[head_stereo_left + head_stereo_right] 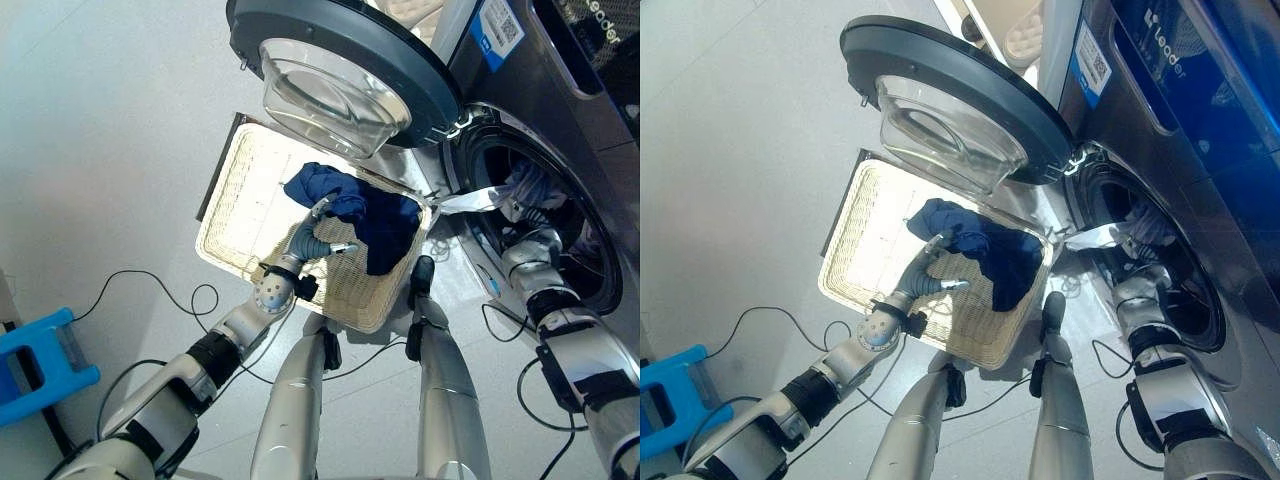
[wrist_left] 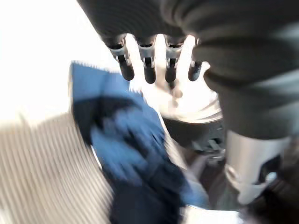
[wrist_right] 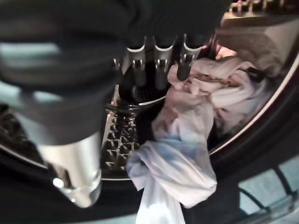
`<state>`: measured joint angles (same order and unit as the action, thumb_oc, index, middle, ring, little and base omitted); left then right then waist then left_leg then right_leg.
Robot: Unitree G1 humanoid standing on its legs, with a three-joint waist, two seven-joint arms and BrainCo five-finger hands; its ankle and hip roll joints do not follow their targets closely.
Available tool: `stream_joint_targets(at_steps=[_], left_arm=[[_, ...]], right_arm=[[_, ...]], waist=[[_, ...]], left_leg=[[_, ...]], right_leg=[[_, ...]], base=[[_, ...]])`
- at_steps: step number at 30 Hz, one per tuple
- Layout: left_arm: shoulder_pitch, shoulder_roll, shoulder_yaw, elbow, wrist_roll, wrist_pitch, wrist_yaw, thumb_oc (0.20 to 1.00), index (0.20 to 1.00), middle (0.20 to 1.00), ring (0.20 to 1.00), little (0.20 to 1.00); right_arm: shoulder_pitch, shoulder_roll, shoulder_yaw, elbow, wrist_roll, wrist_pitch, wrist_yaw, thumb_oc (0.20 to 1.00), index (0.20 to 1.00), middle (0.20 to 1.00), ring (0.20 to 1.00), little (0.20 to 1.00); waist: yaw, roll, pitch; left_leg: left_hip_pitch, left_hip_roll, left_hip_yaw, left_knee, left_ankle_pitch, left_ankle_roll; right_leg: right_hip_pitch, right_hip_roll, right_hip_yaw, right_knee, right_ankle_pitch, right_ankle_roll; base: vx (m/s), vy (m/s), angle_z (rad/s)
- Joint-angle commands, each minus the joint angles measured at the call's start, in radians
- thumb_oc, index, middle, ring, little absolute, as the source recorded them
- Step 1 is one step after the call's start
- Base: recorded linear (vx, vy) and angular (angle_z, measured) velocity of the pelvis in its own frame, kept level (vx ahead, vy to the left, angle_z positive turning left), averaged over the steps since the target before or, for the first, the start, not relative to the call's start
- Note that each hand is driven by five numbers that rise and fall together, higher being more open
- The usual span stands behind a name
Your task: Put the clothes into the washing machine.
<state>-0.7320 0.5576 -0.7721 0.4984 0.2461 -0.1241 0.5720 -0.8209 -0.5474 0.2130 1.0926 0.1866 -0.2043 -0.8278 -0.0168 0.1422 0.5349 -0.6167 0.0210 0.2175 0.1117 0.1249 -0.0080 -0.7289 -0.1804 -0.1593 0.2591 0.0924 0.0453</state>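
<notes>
Dark blue garment (image 1: 362,212) heaped against the far right corner of the wicker basket (image 1: 240,200) on the floor. Left hand (image 1: 318,232) beside it, fingers relaxed, gripping nothing. Pale cloth (image 3: 187,154) draped over the washing machine (image 1: 560,120) drum rim; right hand (image 3: 156,65) inside the opening, fingers straight above it.

Both arms were stretched forward, one to each side.
The left hand (image 1: 308,238) reached out from a bent elbow with its fingers (image 2: 148,70) straight and spread, thumb apart. The right hand (image 3: 154,60) was extended ahead of its raised forearm, fingers likewise straight and holding nothing.
</notes>
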Motion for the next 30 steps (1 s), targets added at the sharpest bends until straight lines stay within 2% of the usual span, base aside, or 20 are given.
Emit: stream_joint_targets(at_steps=[1, 5, 7, 13, 18, 30], left_arm=[[-0.08, -0.013, -0.001, 0.036, 0.27, 0.085, 0.115, 1.0, 1.0, 1.0, 1.0, 1.0], [-0.21, -0.017, -0.105, 0.171, 0.426, 0.146, 0.046, 1.0, 1.0, 1.0, 1.0, 1.0], [-0.258, -0.036, -0.155, 0.269, 0.457, 0.148, 0.018, 1.0, 1.0, 1.0, 1.0, 1.0], [-0.302, -0.093, -0.223, 0.463, 0.489, 0.133, -0.04, 1.0, 1.0, 1.0, 1.0, 1.0], [-0.298, -0.129, -0.246, 0.549, 0.521, 0.126, -0.09, 1.0, 1.0, 1.0, 1.0, 1.0], [-0.327, -0.125, -0.286, 0.525, 0.556, 0.114, -0.186, 1.0, 1.0, 1.0, 1.0, 1.0]], right_arm=[[0.022, -0.037, 0.036, -0.068, 0.008, -0.106, -0.007, 1.0, 1.0, 1.0, 1.0, 1.0], [0.078, 0.003, 0.071, -0.185, 0.046, -0.162, 0.0, 1.0, 1.0, 1.0, 1.0, 1.0], [0.088, 0.021, 0.085, -0.225, 0.053, -0.182, 0.005, 1.0, 1.0, 1.0, 1.0, 1.0], [0.062, 0.059, 0.121, -0.27, 0.07, -0.199, 0.014, 1.0, 1.0, 1.0, 1.0, 1.0], [0.027, 0.086, 0.123, -0.264, 0.087, -0.209, 0.017, 1.0, 1.0, 1.0, 1.0, 1.0], [-0.019, 0.103, 0.108, -0.242, 0.123, -0.224, 0.029, 1.0, 1.0, 1.0, 1.0, 1.0]], waist=[[-0.041, 0.038, -0.015], [-0.096, 0.021, -0.015], [-0.121, 0.012, -0.015], [-0.157, -0.008, -0.015], [-0.165, -0.02, -0.015], [-0.162, -0.029, -0.015]], left_leg=[[-0.023, -0.064, 0.053, 0.116, -0.14, -0.029], [-0.029, -0.041, 0.096, 0.103, -0.126, -0.048], [-0.031, -0.029, 0.117, 0.093, -0.116, -0.058], [-0.049, -0.01, 0.153, 0.078, -0.09, -0.077], [-0.078, -0.002, 0.164, 0.07, -0.072, -0.084], [-0.14, 0.003, 0.165, 0.043, -0.044, -0.087]], right_leg=[[-0.015, 0.037, -0.046, 0.09, -0.073, 0.092], [-0.041, 0.057, -0.011, 0.081, -0.066, 0.095], [-0.052, 0.07, 0.006, 0.073, -0.059, 0.096], [-0.072, 0.096, 0.032, 0.049, -0.043, 0.096], [-0.094, 0.114, 0.044, 0.037, -0.032, 0.095], [-0.141, 0.14, 0.057, 0.014, -0.012, 0.099]], base=[[0.0, 0.088, -0.09], [0.02, 0.097, -0.11], [0.01, 0.08, -0.24], [0.0, 0.045, -0.23], [0.0, 0.026, -0.18], [0.0, 0.0, -0.01]])
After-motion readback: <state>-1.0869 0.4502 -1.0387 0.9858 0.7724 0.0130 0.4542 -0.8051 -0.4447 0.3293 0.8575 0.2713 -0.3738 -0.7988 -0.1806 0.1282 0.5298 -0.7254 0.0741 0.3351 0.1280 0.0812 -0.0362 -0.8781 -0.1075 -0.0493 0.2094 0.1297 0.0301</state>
